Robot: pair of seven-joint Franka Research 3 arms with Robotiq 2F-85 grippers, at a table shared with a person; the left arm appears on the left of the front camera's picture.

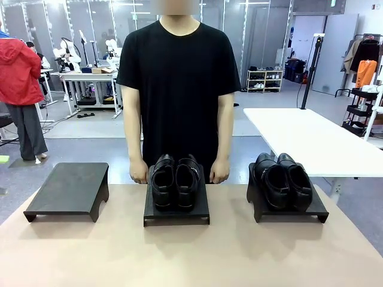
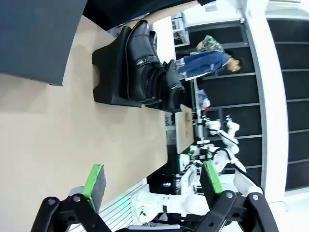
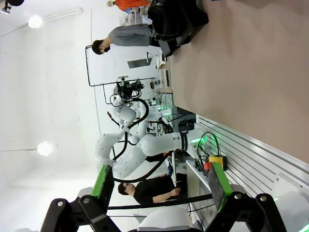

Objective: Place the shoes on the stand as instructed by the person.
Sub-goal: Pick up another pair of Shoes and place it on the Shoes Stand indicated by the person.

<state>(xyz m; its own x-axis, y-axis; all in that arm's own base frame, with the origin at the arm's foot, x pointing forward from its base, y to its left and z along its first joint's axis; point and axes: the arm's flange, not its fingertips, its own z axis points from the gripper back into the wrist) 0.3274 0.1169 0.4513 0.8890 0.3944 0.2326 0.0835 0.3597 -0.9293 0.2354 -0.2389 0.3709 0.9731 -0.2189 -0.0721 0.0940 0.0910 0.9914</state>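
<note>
On the middle stand (image 1: 177,212), ornamented shoes (image 1: 175,181), toes toward the person; left tool (image 2: 152,186) and right tool (image 3: 159,186) wide.

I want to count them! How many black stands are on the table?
3. The left stand has nothing on it. The middle stand holds a pair of shoes, in front of the person. The right stand holds the other pair.

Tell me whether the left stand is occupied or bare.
Bare. In the front view the left stand has nothing on its top, while the middle stand and right stand each carry a pair of shoes.
</note>
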